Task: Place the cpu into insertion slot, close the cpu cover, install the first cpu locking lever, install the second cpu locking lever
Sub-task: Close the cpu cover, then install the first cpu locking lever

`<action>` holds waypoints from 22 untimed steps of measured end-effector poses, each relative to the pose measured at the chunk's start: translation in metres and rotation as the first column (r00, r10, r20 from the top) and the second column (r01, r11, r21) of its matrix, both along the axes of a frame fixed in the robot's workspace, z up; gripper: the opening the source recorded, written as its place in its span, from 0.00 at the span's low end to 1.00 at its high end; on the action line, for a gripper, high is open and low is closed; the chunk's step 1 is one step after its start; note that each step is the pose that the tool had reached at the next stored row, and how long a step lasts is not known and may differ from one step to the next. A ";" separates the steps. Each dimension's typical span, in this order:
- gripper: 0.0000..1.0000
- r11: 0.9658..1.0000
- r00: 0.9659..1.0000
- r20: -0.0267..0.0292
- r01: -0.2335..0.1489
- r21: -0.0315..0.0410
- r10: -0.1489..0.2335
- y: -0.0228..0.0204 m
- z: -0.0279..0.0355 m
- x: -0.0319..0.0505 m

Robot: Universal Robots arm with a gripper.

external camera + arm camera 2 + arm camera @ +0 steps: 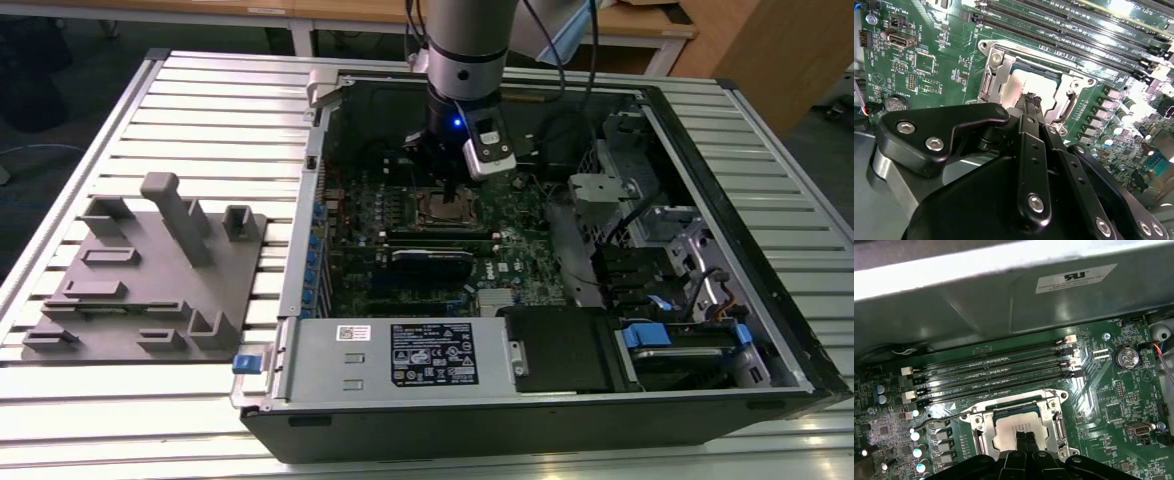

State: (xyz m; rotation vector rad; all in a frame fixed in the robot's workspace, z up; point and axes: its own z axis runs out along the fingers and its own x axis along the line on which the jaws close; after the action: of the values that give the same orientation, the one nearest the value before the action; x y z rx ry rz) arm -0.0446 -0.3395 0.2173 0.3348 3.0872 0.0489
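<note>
The cpu (1006,432) lies flat in the insertion slot (975,419), its dull grey top level with the silvery rim, so I judge the first step done. The cpu cover (1053,425) appears to lie down around the chip, framing it through its square window rather than standing up from the slot, so the second step looks done or close to it, though I cannot be sure it is fully seated. The gripper (1030,98) hangs directly over the slot, its two black fingers drawn narrow, almost together, with nothing between them that I can see. Their tips sit at or just above the chip's top; contact cannot be told. A thin wire rod (941,419), which I take to be a locking lever, juts out sideways from the slot and looks unlatched, so both lever steps seem left to do. By count there is one cpu, one slot, one cover and one lever I can make out; a second is not clear. Just beside the slot run four long memory slots (989,365), a single coin battery (1126,358) sits near it, and one grey fixture block (147,270) stands well apart from it, outside the computer case (534,420).
</note>
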 end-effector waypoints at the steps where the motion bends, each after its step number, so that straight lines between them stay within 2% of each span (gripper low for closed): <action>1: 0.10 1.000 1.000 0.000 0.000 0.000 0.000 0.0000 0.0000 0.0000; 5: 0.10 1.000 1.000 0.000 -0.001 0.000 0.001 0.0000 -0.0003 -0.0007; 9: 0.10 1.000 1.000 0.000 -0.028 0.000 0.028 0.0000 -0.0008 -0.0008; 17: 0.10 1.000 1.000 0.000 -0.029 0.000 0.029 0.0000 -0.0025 -0.0066; 22: 0.10 1.000 1.000 0.000 -0.029 0.000 0.029 0.0000 -0.0015 -0.0066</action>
State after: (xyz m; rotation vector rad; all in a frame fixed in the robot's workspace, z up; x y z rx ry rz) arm -0.0512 -0.3395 0.2158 0.2904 3.0921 0.0499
